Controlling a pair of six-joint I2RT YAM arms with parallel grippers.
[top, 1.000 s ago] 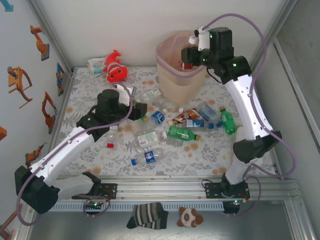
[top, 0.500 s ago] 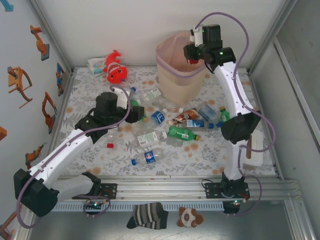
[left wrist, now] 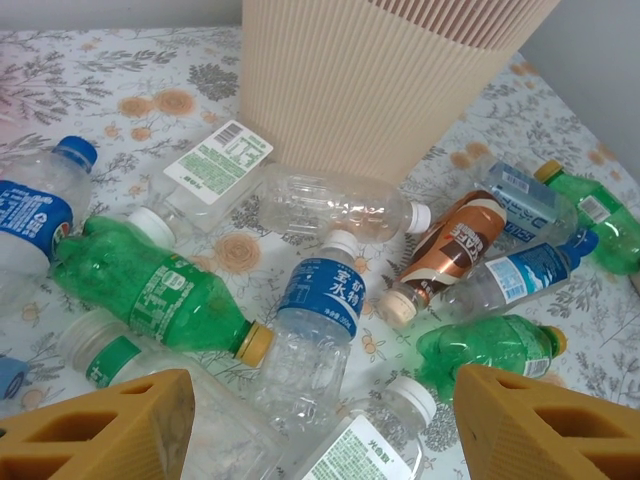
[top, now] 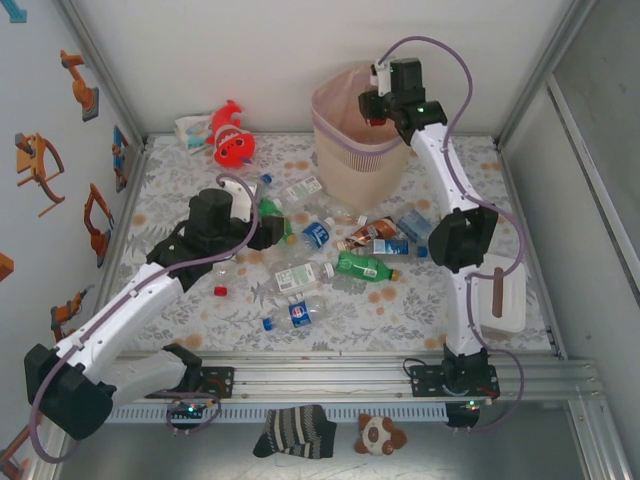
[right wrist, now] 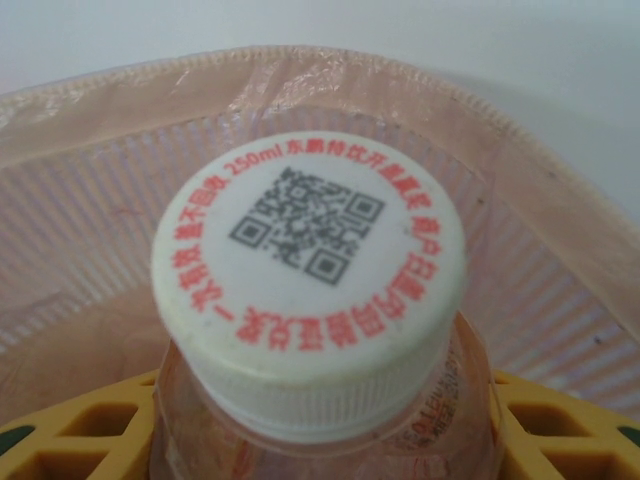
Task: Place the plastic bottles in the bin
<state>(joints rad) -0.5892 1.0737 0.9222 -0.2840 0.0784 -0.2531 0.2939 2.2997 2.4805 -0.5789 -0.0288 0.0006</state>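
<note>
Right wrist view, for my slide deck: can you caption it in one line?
Right gripper holds a clear white-capped bottle over the open, lined bin.

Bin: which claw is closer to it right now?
Right. The right claw holds a bottle above the bin; the left claw hangs over loose bottles in front of it.

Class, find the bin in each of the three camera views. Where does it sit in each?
Top external: the bin stands upper centre.
Left wrist: its ribbed wall at top centre.
Right wrist: its lined rim arcs behind a white-capped bottle.
Shared landmark: the white-labelled bottle left of its base, in top and left wrist.
</note>
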